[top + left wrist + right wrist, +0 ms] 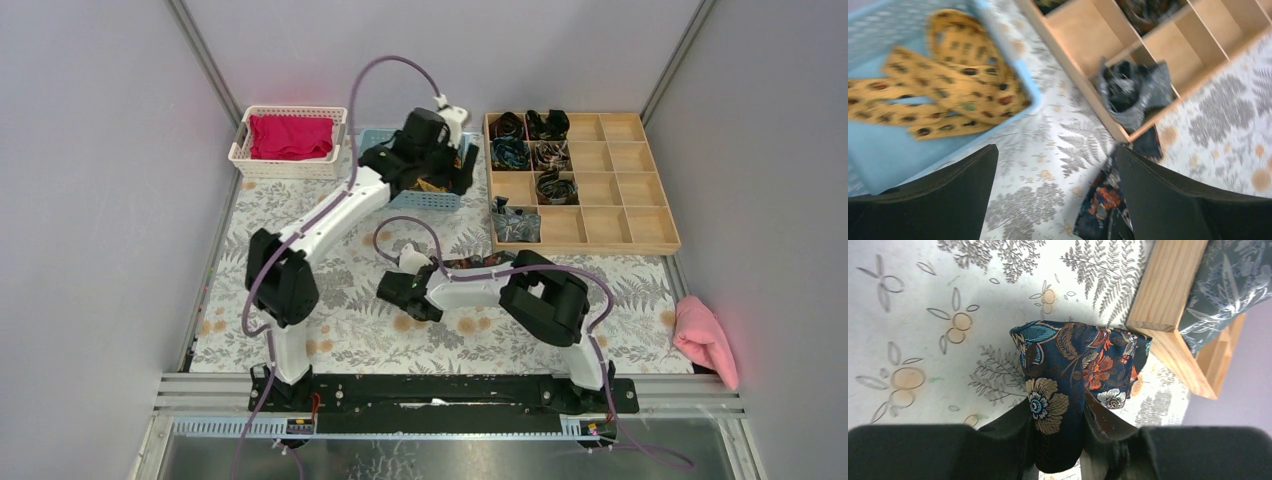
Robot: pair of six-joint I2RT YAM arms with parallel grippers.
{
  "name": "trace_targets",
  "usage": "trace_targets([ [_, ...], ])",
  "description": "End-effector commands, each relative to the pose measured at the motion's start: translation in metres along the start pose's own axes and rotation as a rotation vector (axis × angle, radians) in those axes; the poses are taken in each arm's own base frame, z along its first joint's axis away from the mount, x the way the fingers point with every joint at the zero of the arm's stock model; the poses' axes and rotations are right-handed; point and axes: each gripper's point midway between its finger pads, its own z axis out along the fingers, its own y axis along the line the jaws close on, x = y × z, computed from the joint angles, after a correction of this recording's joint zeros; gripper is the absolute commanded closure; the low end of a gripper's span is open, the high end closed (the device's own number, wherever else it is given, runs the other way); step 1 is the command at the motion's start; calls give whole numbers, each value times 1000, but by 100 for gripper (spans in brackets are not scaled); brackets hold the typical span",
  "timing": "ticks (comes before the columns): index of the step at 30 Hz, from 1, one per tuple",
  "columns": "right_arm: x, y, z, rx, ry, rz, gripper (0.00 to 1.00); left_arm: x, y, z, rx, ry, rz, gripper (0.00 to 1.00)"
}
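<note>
My right tool (1057,450) is clamped on the navy floral tie (1068,370), whose looped end sits low over the worktop (923,295), just beside the near corner of the wooden compartment tray (1168,305). I judge this to be the folding step, the tie gripped low and being folded over on the table. My left tool (1057,150) stands wide and holds nothing, between the blue basket (878,150) of yellow ties (948,85) and the tray. The next move, as I see it, calls for going on folding the tie on the table, with the left tool coming down to it.

White links (330,210), bulky black joints (283,280), looping purple cables (385,62); left gripper (1056,150) and right gripper (1058,415) are black.
</note>
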Motion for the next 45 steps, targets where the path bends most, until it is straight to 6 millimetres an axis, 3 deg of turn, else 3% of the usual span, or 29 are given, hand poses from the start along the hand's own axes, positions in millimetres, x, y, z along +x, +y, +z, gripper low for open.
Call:
trace_targets([
  [1,-19,24,-27,-236,-49,169,90,-23,50,-33,-264,-115,-135,4],
  [7,-41,29,-64,-527,-101,365,89,6,86,-96,-518,-231,-272,5],
  [12,-36,32,-63,-707,-52,501,89,38,86,-127,-564,-268,-363,14],
  [17,-25,34,-53,-877,33,634,89,63,67,-136,-513,-294,-346,18],
  [21,-18,39,-46,-1024,83,751,89,84,45,-128,-479,-275,-274,18],
  [27,-11,24,-44,-1256,85,957,88,111,25,-102,-411,-202,-197,16],
  [30,-1,28,-41,-1307,118,1012,88,123,14,-90,-379,-184,-153,14],
  [34,13,29,-37,-1379,168,1125,88,141,-1,-70,-306,-139,-83,2],
  [36,19,30,-34,-1404,199,1170,88,144,-16,-59,-220,-106,-35,1],
  [41,28,26,-38,-1486,212,1273,88,161,-24,-38,-218,-20,77,1],
  [45,40,23,-44,-1482,231,1311,88,173,-42,-25,-116,45,107,1],
])
